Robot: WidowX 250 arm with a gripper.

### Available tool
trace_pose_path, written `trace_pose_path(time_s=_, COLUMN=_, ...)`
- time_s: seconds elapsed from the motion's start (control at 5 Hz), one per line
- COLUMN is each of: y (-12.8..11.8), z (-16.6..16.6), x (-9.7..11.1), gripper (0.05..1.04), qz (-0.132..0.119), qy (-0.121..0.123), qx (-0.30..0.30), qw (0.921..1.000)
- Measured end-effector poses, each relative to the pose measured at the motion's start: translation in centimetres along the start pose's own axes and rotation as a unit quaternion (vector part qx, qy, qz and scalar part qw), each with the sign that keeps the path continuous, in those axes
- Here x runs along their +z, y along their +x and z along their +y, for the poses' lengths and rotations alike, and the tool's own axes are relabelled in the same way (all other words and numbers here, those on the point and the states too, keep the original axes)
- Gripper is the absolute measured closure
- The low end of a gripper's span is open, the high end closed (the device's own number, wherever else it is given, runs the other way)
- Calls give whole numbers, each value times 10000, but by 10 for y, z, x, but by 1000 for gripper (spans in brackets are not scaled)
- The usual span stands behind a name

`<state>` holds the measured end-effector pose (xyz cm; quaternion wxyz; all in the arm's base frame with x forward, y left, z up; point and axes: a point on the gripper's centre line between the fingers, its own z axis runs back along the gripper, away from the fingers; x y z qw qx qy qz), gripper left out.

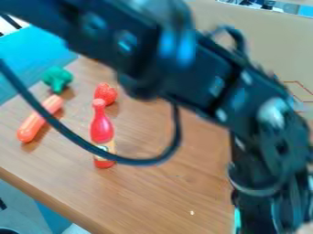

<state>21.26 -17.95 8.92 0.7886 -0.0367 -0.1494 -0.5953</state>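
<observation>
This looks like a lab, a place where people work with robots. A big black robot arm (202, 73) with a loose black wire (131, 161) hangs over a brown wooden surface (177, 187). Toy food sits there: a green broccoli (56, 77), an orange sausage (40, 119), a strawberry (105, 93) and a red bottle (101, 128). A plain tan board (263, 41) stands behind, like a wall. I can't tell what the room past it is.

The brown wooden table (160, 189) is viewed from above at a slant by a single fixed camera. The black jointed robot arm (202, 75) is seen from close by.
</observation>
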Motion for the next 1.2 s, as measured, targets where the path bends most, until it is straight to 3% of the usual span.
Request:
trace_pose_path(time_s=0.2, y=-5, z=5, x=20, gripper=179, qz=-114, qy=5, qx=197, qw=9997)
trace_pose_path(time_s=0.4, y=-6, z=14, x=47, gripper=73, qz=-267, qy=141, qx=342, qw=9990)
trace_pose_path(time_s=0.6, y=-31, z=27, x=77, gripper=77, qz=-122, qy=508, qx=1076, qw=9928)
trace_pose_path(time_s=0.8, y=-78, z=43, x=83, gripper=81, qz=312, qy=835, qx=2223, qw=9709)
trace_pose_path(time_s=1.0, y=-123, z=68, x=88, gripper=82, qz=516, qy=1049, qx=3405, qw=9330)
trace_pose_path(time_s=1.2, y=-149, z=81, x=86, gripper=82, qz=518, qy=976, qx=4336, qw=8943)
